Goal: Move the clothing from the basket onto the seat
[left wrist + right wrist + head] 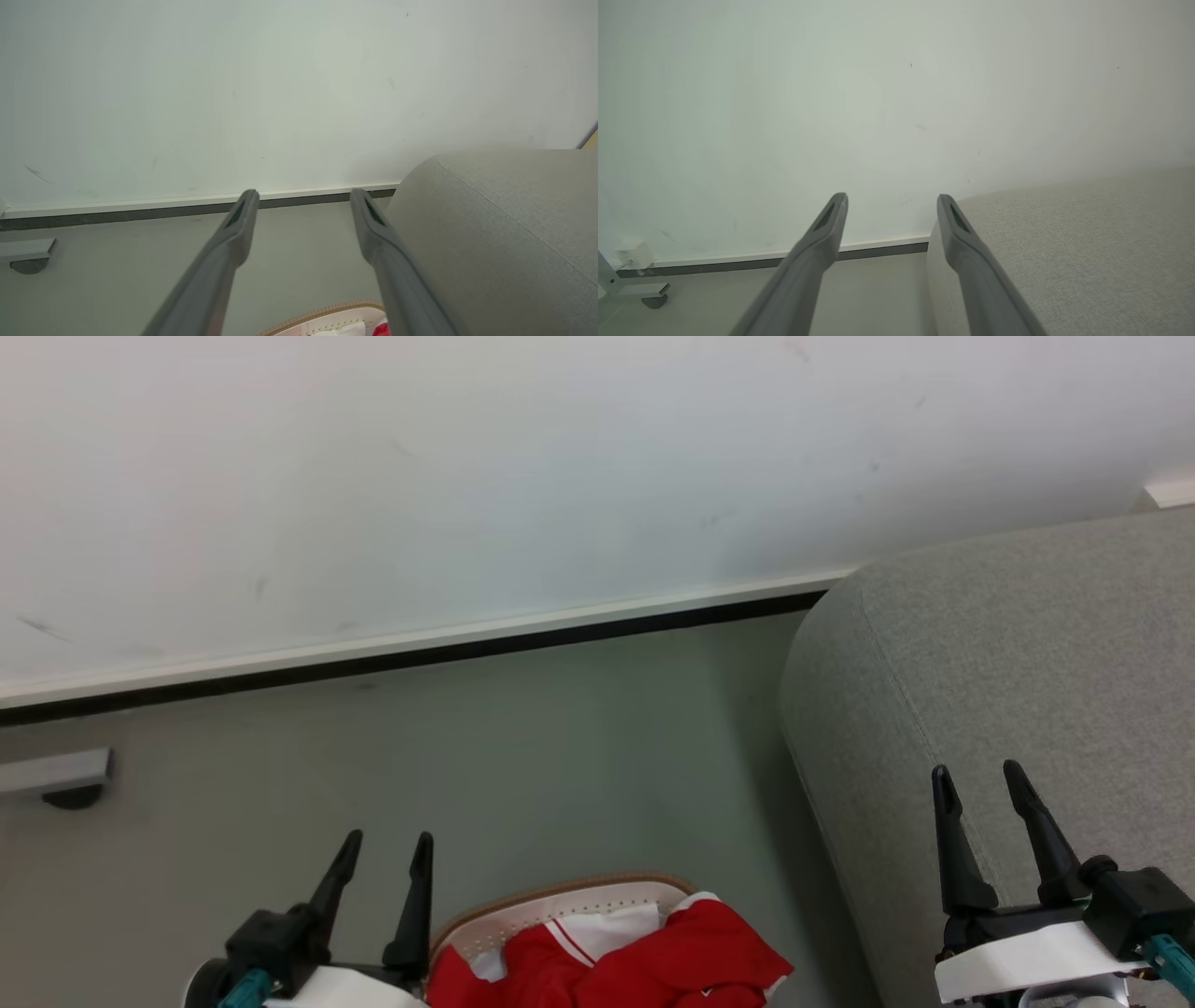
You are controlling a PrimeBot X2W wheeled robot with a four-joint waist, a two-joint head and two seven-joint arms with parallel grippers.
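1. While both of my claws hang empty, nothing of the task is in hand. My left claw (389, 840) has its fingers spread wide over the floor (523, 756), just left of the basket (560, 896). My right claw (977, 773) is just as wide, grips nothing, and sits above the near edge of the seat (1027, 644).
2. The clothing (653, 961) lies heaped in the basket, low between my arms, with red folds spilling over the right rim. The basket stands on the floor just beside the seat. No garment is on the seat, so I judge the job to be at its very start.
3. My first worry is aim. The basket sits at the bottom edge of my head view and is partly cut off. A reach down could close on the brown rim instead of the fabric.
4. Some pale cloth (611, 926) shows among the red, and I cannot tell whether it is lining or trim. If I pinch lining, the whole basket may lift or tip, because it looks light.
5. The fabric is soft and bunched. A shallow pinch could slip free, or drag a second garment halfway out and drop it on the floor between the basket and the seat.
6. The seat's side is rounded. Cloth let go too near that curve may slide off, so I should carry it well inward.
7. My right claw is close to the upholstery, and a careless swing could scrape it.
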